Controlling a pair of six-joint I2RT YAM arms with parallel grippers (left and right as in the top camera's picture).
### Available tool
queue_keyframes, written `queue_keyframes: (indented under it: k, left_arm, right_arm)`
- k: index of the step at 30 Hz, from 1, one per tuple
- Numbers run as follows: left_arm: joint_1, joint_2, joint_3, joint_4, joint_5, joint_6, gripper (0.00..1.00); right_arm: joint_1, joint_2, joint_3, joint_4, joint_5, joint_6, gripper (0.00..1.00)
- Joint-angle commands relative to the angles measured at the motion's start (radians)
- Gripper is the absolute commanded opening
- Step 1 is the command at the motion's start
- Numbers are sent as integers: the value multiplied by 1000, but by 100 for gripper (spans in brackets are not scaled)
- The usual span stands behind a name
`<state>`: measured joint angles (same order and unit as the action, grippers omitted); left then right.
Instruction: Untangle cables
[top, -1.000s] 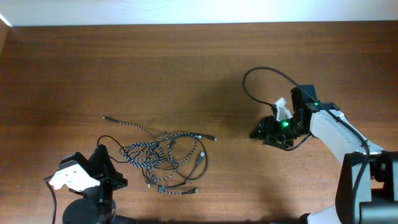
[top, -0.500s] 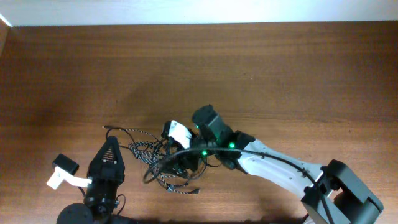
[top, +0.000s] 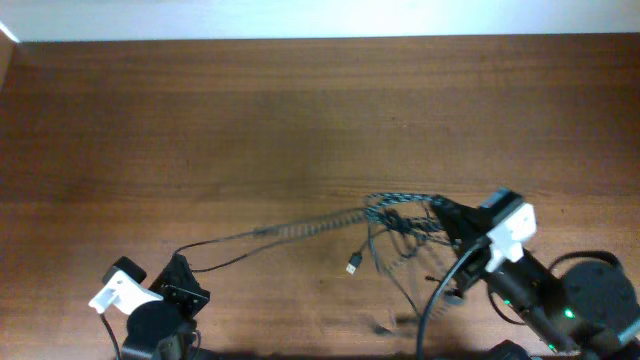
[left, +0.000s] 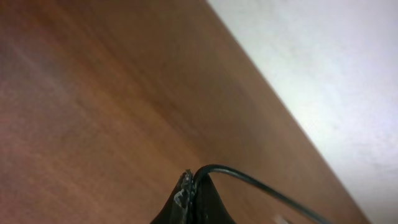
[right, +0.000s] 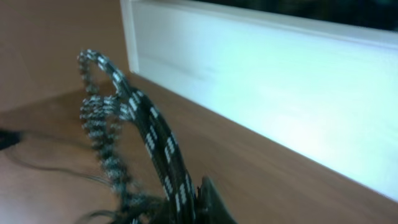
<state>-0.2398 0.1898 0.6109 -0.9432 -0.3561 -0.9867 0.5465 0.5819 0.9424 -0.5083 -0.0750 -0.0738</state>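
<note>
The cables are pulled out across the table between my two grippers. A plain thin black cable (top: 310, 222) runs from my left gripper (top: 181, 264) up to a raised knot (top: 398, 214) beside my right gripper (top: 452, 223). A plug end (top: 353, 266) dangles under the knot. In the left wrist view my left gripper (left: 192, 182) is shut on the black cable (left: 261, 190). In the right wrist view my right gripper (right: 198, 194) is shut on the braided cable (right: 155, 144).
A thicker black wire (top: 432, 305) loops from the right arm's base (top: 590, 305) at the table's front right. The left arm's base (top: 148, 328) is at the front left edge. A white wall strip (top: 320, 20) borders the table's far side.
My right gripper has shut on the tangle at centre left and drawn it far to the right, stretching the cables out. My left gripper stayed shut at the front left.
</note>
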Motion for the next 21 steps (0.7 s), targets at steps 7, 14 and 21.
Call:
queue_keyframes:
  k: [7,14,21]
  left_arm:
    - [5,-1,-111,216,128,-159,99]
    - [5,251,-153,703,563,329,99]
    - [5,632,-152,883,1109,953,98]
  right_arm:
    - [-24,90,8,-92,163,352,5]
    - [-24,237,8,-60,-627,-159,4]
    - [-24,242,8,-66,-574,-208,5]
